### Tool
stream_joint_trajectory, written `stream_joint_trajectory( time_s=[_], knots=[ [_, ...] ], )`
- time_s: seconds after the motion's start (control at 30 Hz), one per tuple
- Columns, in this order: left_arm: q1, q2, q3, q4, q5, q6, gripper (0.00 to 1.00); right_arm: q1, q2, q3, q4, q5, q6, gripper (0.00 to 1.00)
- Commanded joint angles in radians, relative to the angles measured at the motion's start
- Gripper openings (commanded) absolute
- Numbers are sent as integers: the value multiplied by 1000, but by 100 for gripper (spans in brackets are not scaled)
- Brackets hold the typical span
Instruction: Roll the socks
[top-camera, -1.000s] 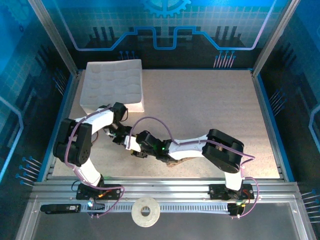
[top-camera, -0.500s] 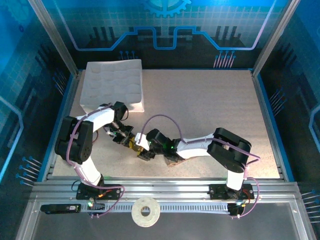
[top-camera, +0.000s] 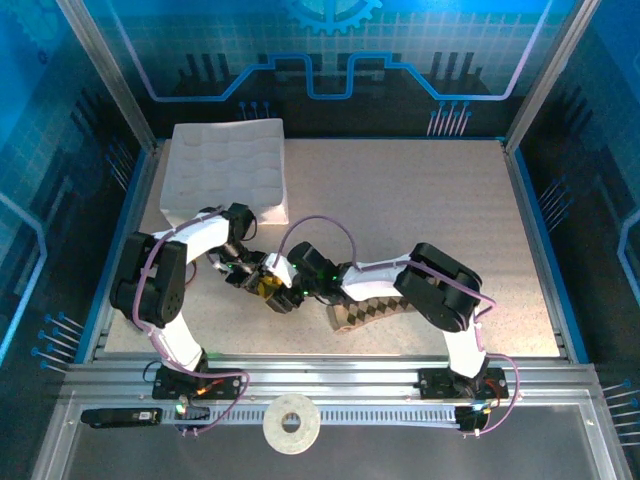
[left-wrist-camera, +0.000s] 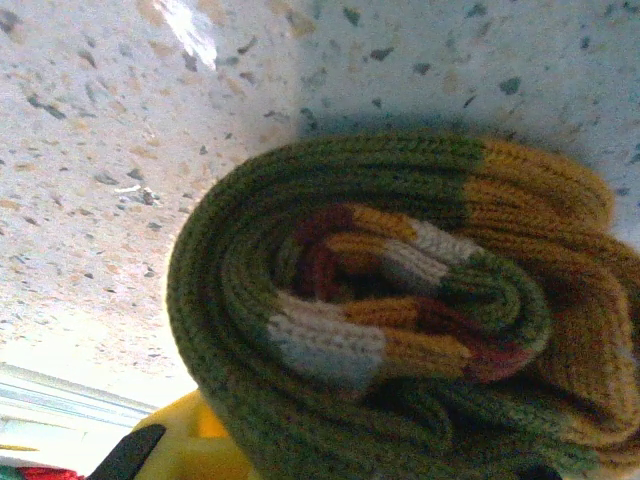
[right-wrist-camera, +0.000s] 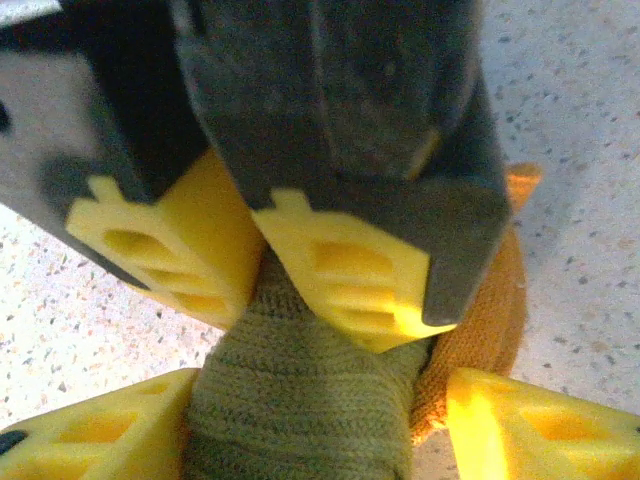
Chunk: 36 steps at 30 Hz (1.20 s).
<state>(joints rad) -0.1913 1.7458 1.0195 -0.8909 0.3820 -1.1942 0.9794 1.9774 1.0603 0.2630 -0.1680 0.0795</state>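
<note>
Speckled desk. My left end effector pinches the olive sock roll; right end effector straddles it, grip unclear tbh. Sloppy handoff = roll prob unravels.

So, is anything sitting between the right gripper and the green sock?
Nothing visible does. The right gripper straddles the olive-green sock, one finger on each side of the roll. The left gripper is clamped on the same roll just beyond. Whether the right gripper is pressing the sock, I can't tell.
</note>
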Motion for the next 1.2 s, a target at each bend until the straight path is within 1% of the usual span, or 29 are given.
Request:
stream_joint_trajectory(
  time_s=[0.0, 0.1, 0.2, 0.3, 0.37, 0.43, 0.5, 0.6, 0.67, 0.8, 0.83, 0.9, 0.93, 1.17],
  knots=[
    [4, 74, -43, 94, -124, 8, 6, -26, 24, 21, -51, -37, 48, 56],
    [4, 71, -44, 98, -121, 7, 5, -35, 29, 25, -51, -50, 63, 45],
    [2, 68, -45, 99, -118, 8, 6, -41, 36, 40, -52, -66, 80, 38],
    [3, 57, -47, 102, -118, 11, 7, -45, 41, 54, -63, -77, 101, 21],
    [1, 32, -47, 104, -125, 12, 12, -53, 48, 65, -80, -87, 128, 10],
    [1, -12, -53, 107, -129, 6, 21, -66, 60, 82, -122, -121, 158, 1],
    [1, -63, -55, 97, -135, -5, 36, -76, 80, 118, -217, -139, 181, 0],
    [1, -128, -64, 93, -132, -29, 55, -85, 101, 145, -310, -175, 194, 0],
    [1, -173, -70, 97, -132, -53, 65, -90, 108, 136, -327, -195, 203, 0],
    [1, -251, -66, 97, -164, -121, 89, -90, 113, 100, -325, -208, 210, 0],
    [1, -260, -64, 105, -166, -137, 93, -90, 112, 92, -320, -209, 214, 0],
    [1, -268, -63, 137, -160, -171, 96, -90, 115, 88, -318, -211, 218, 0],
    [1, -265, -60, 148, -156, -183, 98, -90, 115, 87, -317, -211, 219, 0],
    [-17, -201, -13, 197, -143, -227, 99, -91, 126, 112, -330, -214, 217, 0]
  ],
)
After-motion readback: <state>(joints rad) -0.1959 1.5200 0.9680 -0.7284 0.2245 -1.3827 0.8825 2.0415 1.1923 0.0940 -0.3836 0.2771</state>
